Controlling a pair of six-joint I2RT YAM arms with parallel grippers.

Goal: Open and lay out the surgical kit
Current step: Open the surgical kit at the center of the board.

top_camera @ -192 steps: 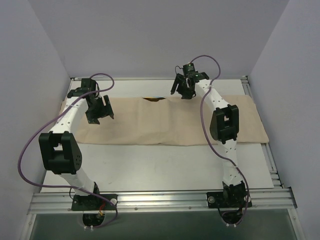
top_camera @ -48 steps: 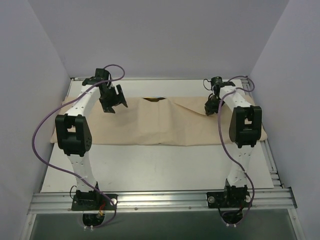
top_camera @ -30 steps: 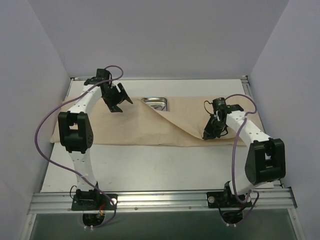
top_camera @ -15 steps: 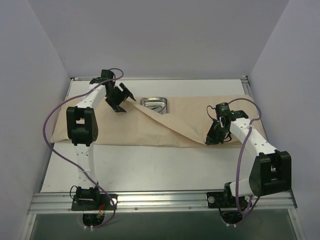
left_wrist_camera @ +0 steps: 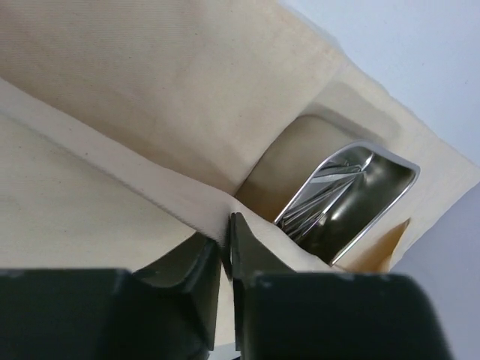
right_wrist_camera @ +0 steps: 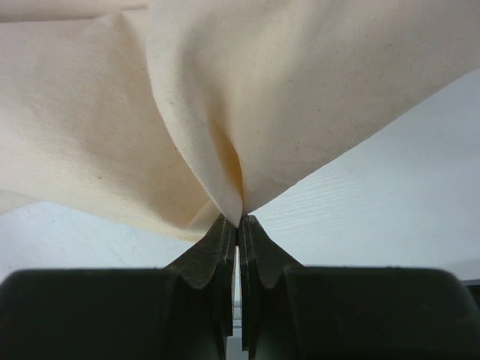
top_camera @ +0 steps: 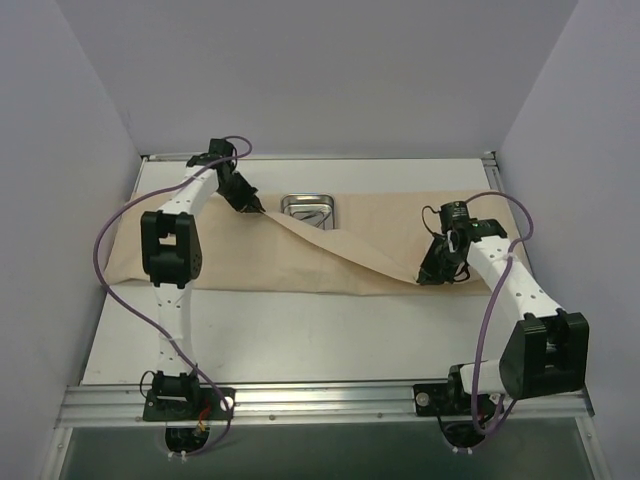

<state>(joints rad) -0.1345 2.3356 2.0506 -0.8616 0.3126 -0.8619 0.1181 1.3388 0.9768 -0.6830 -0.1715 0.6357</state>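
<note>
So, nearest the camera there's bare white surface (top_camera: 320,335), well in front of the steel tray (top_camera: 308,207).

Next up is the right arm (top_camera: 505,275). Its jaws sit in front of the tray and off to its right, squeezed tight on a pinch of the beige cloth wrap (top_camera: 300,255). The right wrist view makes this super clear: the cloth (right_wrist_camera: 187,97) bunches down into a point right where the two tips meet, with basically no gap between them.

From that pinch a raised fold of cloth runs diagonally back toward the tray's left side. The rest of the wrap lies flat as a wide band, spreading out well past the tray on both sides.

Further back, the left arm (top_camera: 195,190) reaches to a spot just left of the tray. In its wrist view the jaws are nearly together, down to a thin slit, with the hem of the cloth (left_wrist_camera: 150,75) caught between the tips, so it reads as a grip on the edge of the wrap.

Farthest back is the tray (left_wrist_camera: 352,195) itself, shiny and rectangular, sitting at the far edge of the wrap. Its near part is tucked under cloth and the rest is uncovered. I can't tell what's inside, since all I see is glare and reflections.
</note>
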